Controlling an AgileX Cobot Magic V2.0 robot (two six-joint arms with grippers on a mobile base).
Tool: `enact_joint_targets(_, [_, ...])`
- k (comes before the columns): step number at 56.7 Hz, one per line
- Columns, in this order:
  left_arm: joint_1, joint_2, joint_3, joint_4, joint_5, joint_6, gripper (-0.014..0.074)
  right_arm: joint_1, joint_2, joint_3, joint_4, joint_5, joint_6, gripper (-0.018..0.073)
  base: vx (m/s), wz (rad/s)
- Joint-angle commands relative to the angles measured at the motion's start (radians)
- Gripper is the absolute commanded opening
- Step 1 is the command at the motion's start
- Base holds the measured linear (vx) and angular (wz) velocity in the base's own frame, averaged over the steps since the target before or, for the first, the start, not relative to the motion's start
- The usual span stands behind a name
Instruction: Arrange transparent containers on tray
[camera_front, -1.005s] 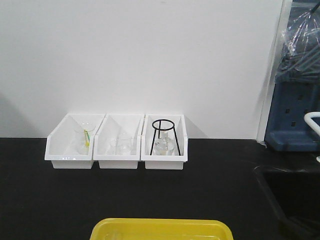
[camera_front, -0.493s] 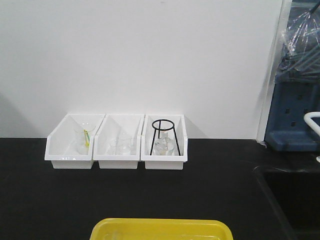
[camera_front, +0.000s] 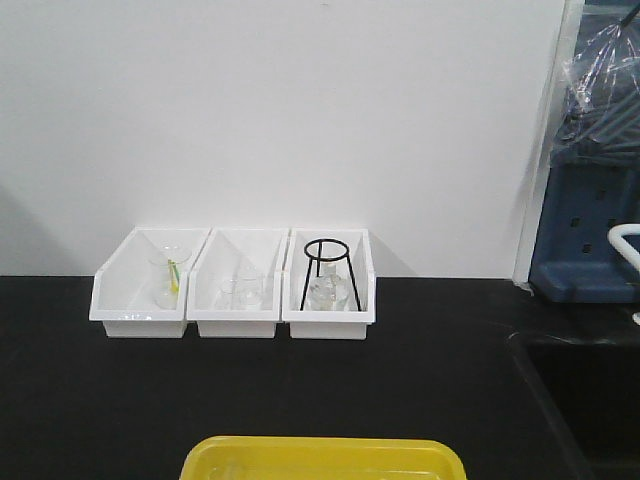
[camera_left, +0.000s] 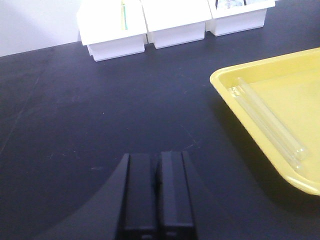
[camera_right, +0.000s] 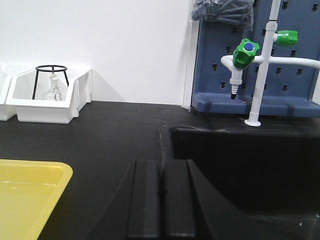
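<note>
tubes (camera_left: 267, 122): both lying side by side in yellow tray (camera_left: 300, 85), near its left rim
handling: thin glass, light, slick, rolls, fragile; grip mid-length
L gripper (camera_left: 157, 192): pads pressed together, empty
R gripper (camera_right: 161, 197): same, empty

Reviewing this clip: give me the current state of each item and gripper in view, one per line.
Test tubes: two, lying side by side in the tray, along its left edge.
Yellow tray: flat on the black bench.
Left gripper: shut, empty, over bare bench.
Right gripper: shut, empty.
White bins: three in a row against the wall, glassware inside.
Black tripod stand: upright in the right bin, over a flask.
</note>
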Motion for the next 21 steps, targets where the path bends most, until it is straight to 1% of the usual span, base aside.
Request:
enact_joint_targets(1, [-0.001,-0.024,0.032,-0.003,-0.083,-0.002,-0.0006,-0.003,-0.005,0.009,-0.007,-0.079,-0.003,-0.0011,0.0,0.0])
enact_joint_targets(21, [-0.001,-0.024,0.032,-0.003,-0.083,-0.002,-0.0006,-0.003,-0.005,0.009,-0.007,-0.079,-0.003,-0.0011,0.0,0.0])
